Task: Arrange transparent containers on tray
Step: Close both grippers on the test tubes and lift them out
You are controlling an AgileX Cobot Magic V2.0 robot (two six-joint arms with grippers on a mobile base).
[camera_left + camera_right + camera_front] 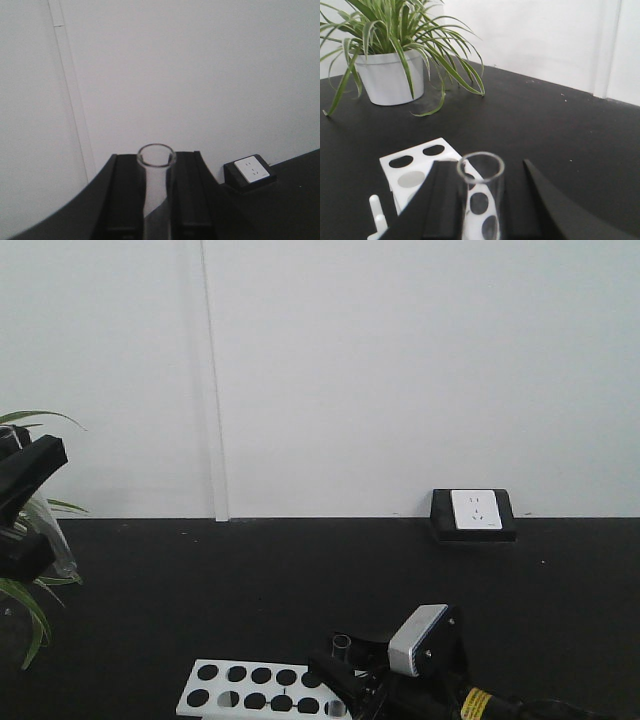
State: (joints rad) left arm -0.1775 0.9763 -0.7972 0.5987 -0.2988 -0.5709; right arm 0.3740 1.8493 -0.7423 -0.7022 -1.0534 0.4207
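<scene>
Each gripper holds one clear glass test tube, the transparent containers. In the left wrist view the left gripper (156,156) is shut on an upright tube (156,190), whose open rim shows between the two black fingers against the white wall. The right gripper (483,166) is shut on the other tube (481,200), held over a white rack (410,165). From the front view the right gripper (345,665) and its tube (342,644) are low at the bottom edge, and the left arm (25,480) is at the far left. The tray is the white rack.
The white rack (250,688) with round holes stands on the black table (300,580). A potted spider plant (390,55) stands at the left. A wall socket block (473,512) sits at the table's back edge against the white wall.
</scene>
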